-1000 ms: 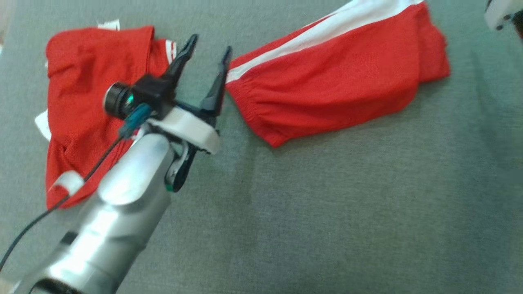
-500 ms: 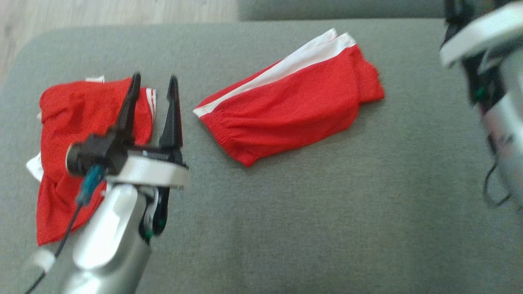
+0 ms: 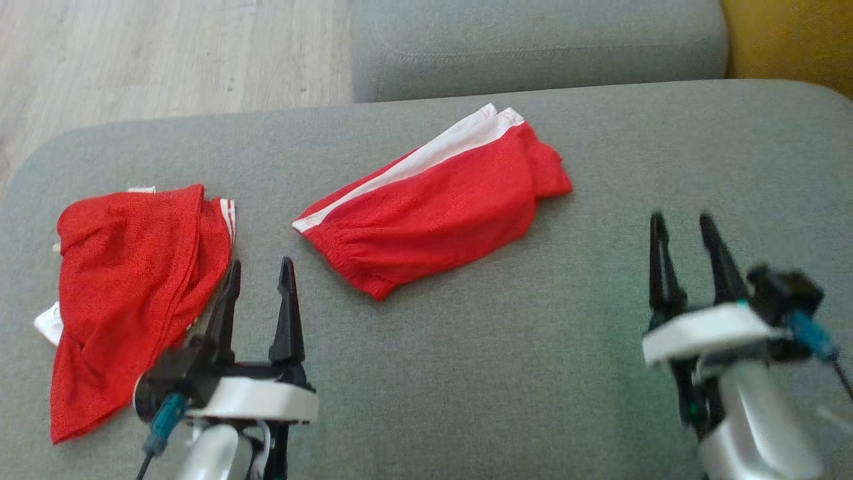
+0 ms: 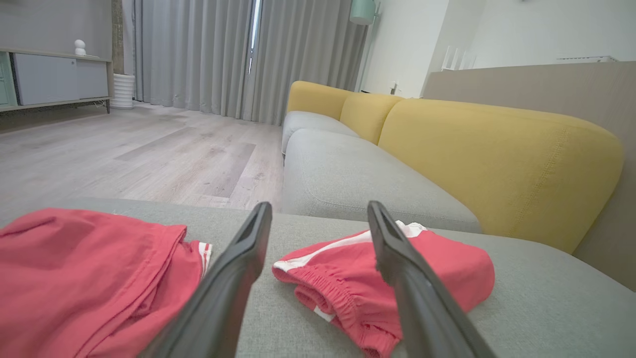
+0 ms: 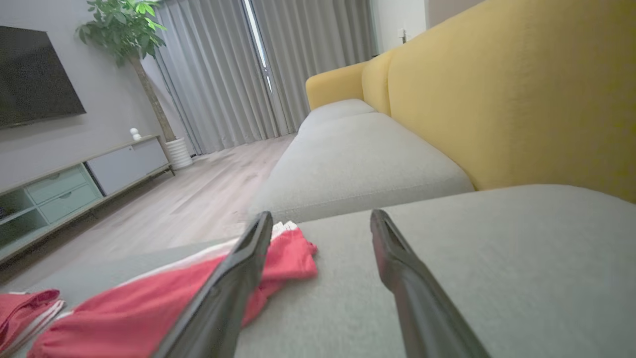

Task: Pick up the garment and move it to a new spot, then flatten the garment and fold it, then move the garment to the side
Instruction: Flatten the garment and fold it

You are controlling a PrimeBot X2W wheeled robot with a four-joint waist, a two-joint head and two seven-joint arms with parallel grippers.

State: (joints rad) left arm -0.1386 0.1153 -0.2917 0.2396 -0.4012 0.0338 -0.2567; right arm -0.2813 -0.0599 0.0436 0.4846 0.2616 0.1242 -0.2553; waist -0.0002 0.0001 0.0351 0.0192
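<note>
The left hand point(image 3: 260, 264) is released, its two dark fingers spread and nothing between them. It hangs low over the grey fabric sofa cushion point(image 3: 533, 387), fingers pointing away from the robot. The right hand point(image 3: 681, 219) is likewise spread and empty, well off to the other side.

Just beside the left hand's outer finger lies a rumpled red garment with white trim point(image 3: 126, 280), its edge almost under the fingertip. Ahead and between the two hands, nearer the left one, lie the red mesh shorts with a white side stripe point(image 3: 433, 220). They are doubled over and rest flat on the cushion, elastic waistband end towards the left hand. I take these to be the task's garment, already folded and waiting to be moved aside, though the frames don't settle which of the two is meant.

The main risk is a pinch that catches only the top layer. The fold would then fall open on lifting, and the thin mesh looks slippery enough to slide out. A one-handed drag across the cushion could bunch it. The left hand could also snag the rumpled garment, being so close. Beyond the cushion's far edge is pale wooden floor point(image 3: 166, 53), so an overshoot could drop the shorts off.
</note>
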